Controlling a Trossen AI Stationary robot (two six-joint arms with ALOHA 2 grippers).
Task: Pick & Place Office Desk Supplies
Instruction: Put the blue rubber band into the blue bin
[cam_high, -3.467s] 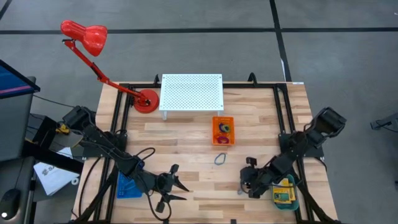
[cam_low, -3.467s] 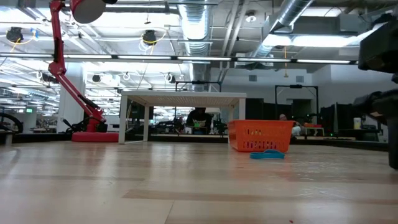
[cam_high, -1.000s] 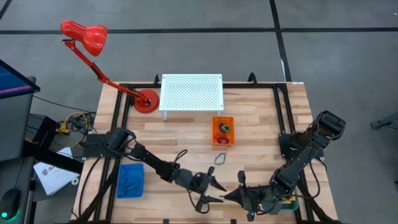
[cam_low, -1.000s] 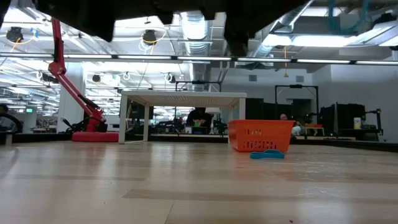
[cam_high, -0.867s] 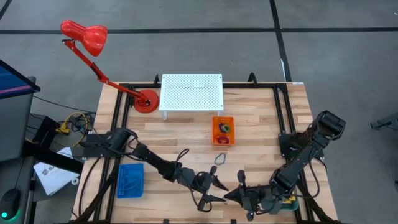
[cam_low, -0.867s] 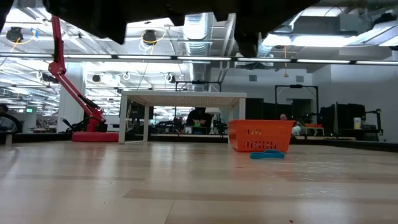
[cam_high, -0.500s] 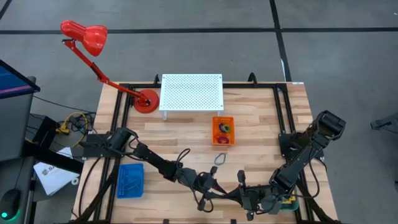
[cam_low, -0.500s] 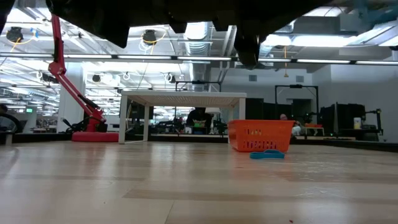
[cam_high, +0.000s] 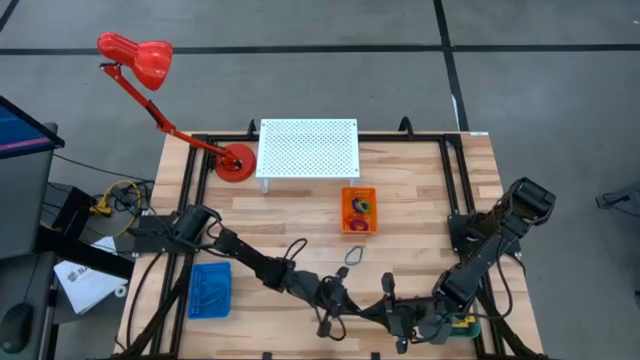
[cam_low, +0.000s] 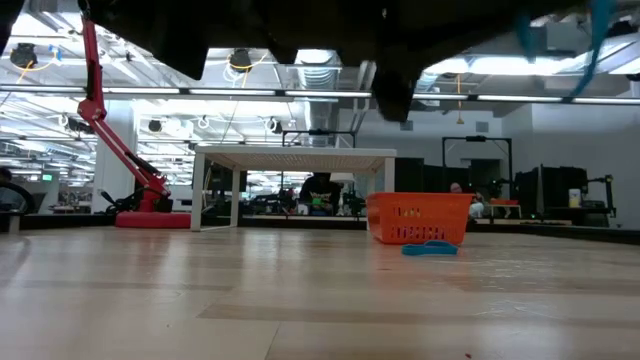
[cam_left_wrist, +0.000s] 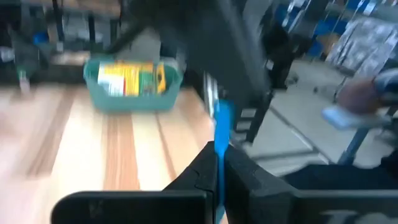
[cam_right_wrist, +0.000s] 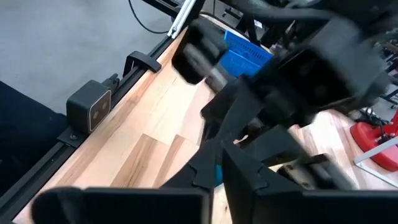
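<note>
Meeting over the front edge of the wooden counter (cam_high: 420, 180) at about 6 o'clock, the two hands are sharing one item. The left hand (cam_left_wrist: 219, 163) is pinching a thin blue rubber band (cam_left_wrist: 221, 124) tightly between its fingers. The right hand (cam_right_wrist: 216, 171), reaching in from 5 o'clock, is also narrow, with a bit of the same blue showing at its tips. It looks like a hand-over in mid-air, and I am judging it not yet finished because neither hand is clear of the band. As for progress, the small orange rectangular tray (cam_high: 360, 211), just past centre toward 1 o'clock, is already carrying several coloured rubber-band rings (cam_high: 360, 208). The teal tray (cam_left_wrist: 132, 87) at 5 o'clock is carrying small yellow boxes (cam_left_wrist: 132, 79) with labels. The blue perforated tray (cam_high: 209, 290) at 8 o'clock is probably waiting for the band, though what is in it is too small to tell. One more blue rubber band is lying loose on the counter just toward 6 o'clock of the orange tray, so at least that piece is left to sort. Compared with a second ago, the left hand's fingers, then spread wide around the right hand's tip, are now closed together. Some seconds before that, the left hand was beside the blue tray and the right was low over the bare counter, to the left of the teal one.
</note>
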